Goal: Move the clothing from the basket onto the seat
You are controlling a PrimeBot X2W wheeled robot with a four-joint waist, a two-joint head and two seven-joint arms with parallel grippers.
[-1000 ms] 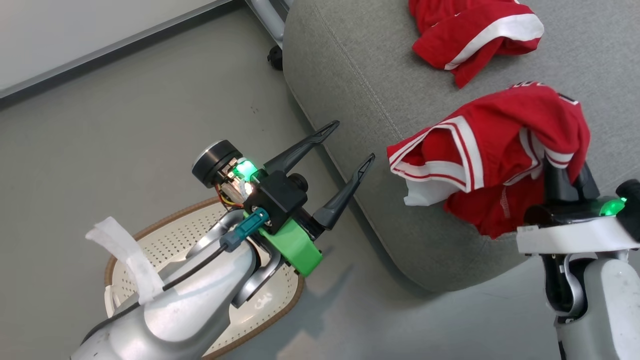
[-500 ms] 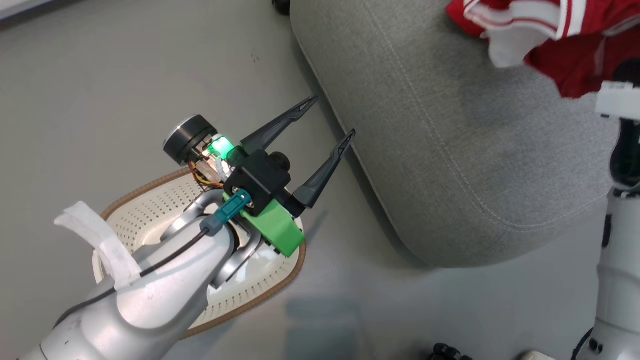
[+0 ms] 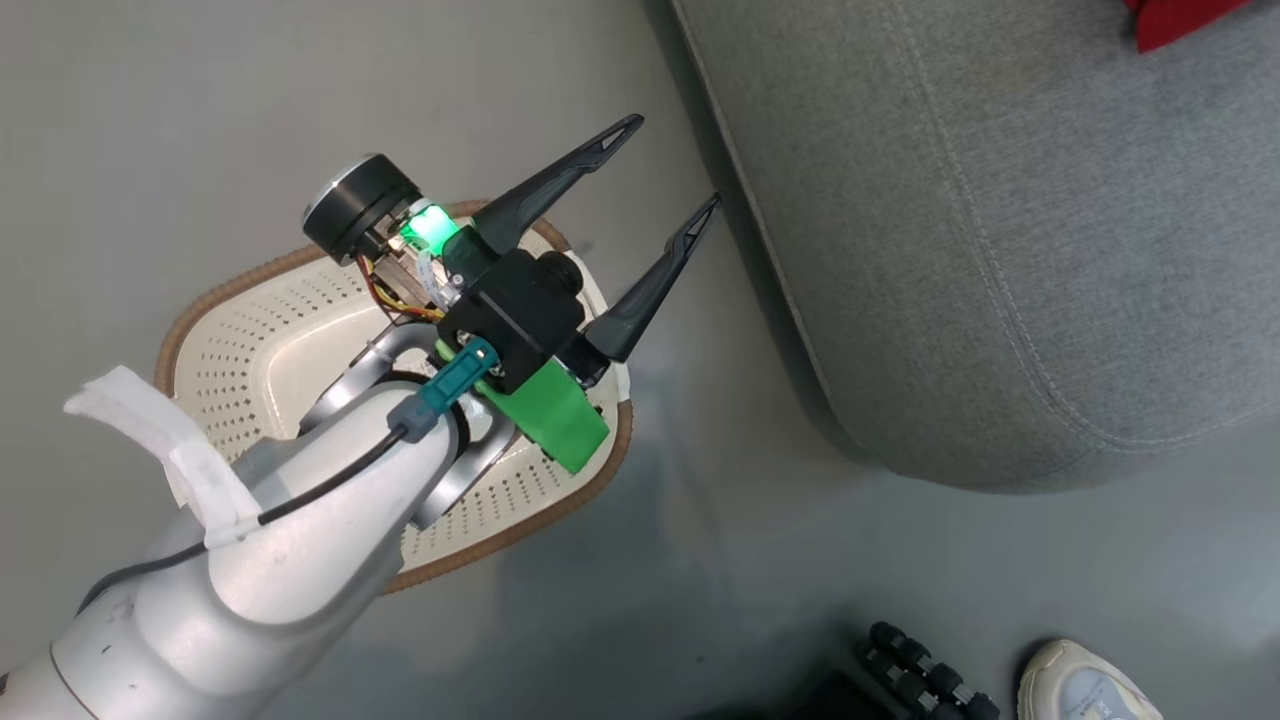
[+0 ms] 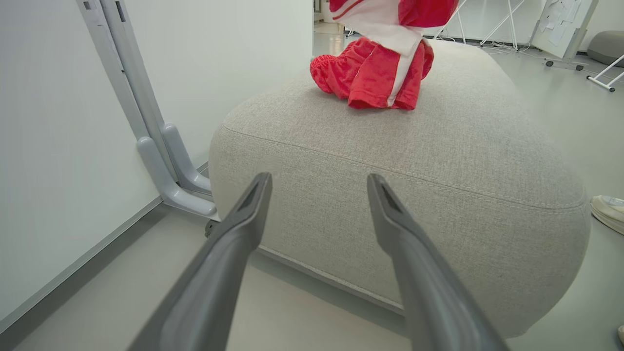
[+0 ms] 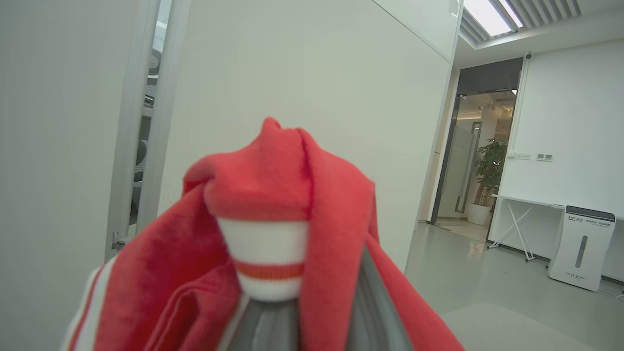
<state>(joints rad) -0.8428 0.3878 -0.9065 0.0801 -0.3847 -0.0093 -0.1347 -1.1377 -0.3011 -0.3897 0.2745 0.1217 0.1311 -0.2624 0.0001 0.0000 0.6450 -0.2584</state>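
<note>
Standing wide apart, the jaws of the left gripper (image 3: 675, 160) hang over the floor between the basket (image 3: 205, 310) and the seat. The jaws of the right gripper (image 5: 312, 312) are clamped on the red jersey (image 5: 287, 190). The shorts (image 4: 370, 73) lie on the seat (image 4: 438, 161).

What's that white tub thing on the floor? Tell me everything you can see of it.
The basket is a small cream-white tub, plastic by its look, with rounded corners, walls dotted with rows of small holes and a brown woven-looking rim. It stands upright on the grey floor, left of the seat, with a strip of floor between them. Nothing lies in the part of its inside that shows; the robot's left arm hangs over it and hides its middle.
</note>
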